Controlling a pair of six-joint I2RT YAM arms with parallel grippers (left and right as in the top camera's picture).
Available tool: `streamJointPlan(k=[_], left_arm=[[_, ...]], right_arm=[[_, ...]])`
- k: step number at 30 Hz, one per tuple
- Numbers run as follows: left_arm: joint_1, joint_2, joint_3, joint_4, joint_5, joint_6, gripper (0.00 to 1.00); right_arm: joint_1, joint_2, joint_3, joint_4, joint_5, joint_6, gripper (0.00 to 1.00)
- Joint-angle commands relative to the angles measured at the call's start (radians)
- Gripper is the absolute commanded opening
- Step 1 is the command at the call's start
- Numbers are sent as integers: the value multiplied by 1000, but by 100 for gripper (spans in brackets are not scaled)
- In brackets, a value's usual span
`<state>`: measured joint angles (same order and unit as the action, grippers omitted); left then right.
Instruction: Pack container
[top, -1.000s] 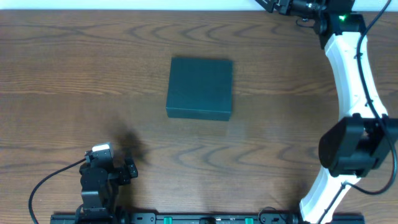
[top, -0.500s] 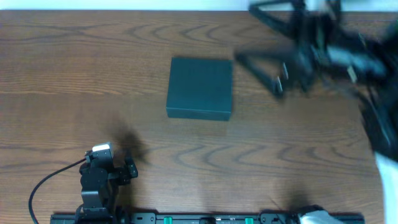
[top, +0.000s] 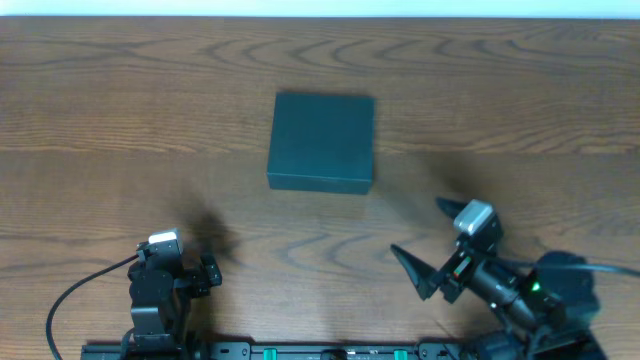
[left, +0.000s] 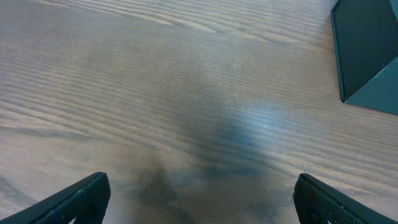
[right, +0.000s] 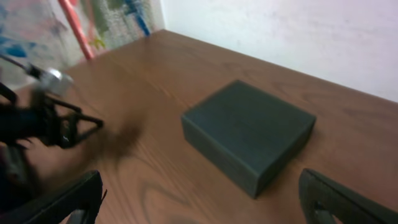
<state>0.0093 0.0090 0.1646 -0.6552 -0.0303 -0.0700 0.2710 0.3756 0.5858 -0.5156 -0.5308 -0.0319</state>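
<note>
The container (top: 322, 142), a dark teal-black rectangular box with its lid closed, lies flat on the wooden table (top: 120, 110), a little behind its middle. My left gripper (top: 190, 265) rests at the near left, open and empty. In the left wrist view its fingers (left: 84, 198) stand wide over bare wood, and a corner of the container (left: 367, 50) shows at the upper right. My right gripper (top: 420, 235) sits at the near right, open and empty, pointing towards the container. The right wrist view has the container (right: 249, 130) ahead of the open right gripper (right: 202, 198).
A white wall runs along the table's far edge (top: 320, 8). A black rail (top: 300, 350) lines the near edge between the arm bases. A cable (top: 75, 295) loops beside the left arm. The left arm (right: 50, 118) shows blurred in the right wrist view.
My right arm has swung from the far right corner down to the near right of the table, with its gripper now facing the container. The left arm and the container have not moved.
</note>
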Motion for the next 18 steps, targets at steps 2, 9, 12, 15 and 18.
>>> streamJointPlan(k=[2, 9, 12, 15, 18], left_arm=[[-2, -5, -8, -4, -3, 14, 95], [-2, -5, -8, -4, -3, 14, 95], [-2, -5, -8, -4, -3, 14, 95], [-2, -5, -8, -4, -3, 14, 95], [-2, -5, -8, -4, -3, 14, 95]], right_arm=[[-11, -122, -154, 27, 31, -18, 99], [-10, -287, -316, 26, 30, -18, 99], [-10, -333, -356, 26, 28, -18, 99], [-10, -371, -399, 26, 26, -6, 99], [-10, -371, -430, 27, 26, -6, 99]])
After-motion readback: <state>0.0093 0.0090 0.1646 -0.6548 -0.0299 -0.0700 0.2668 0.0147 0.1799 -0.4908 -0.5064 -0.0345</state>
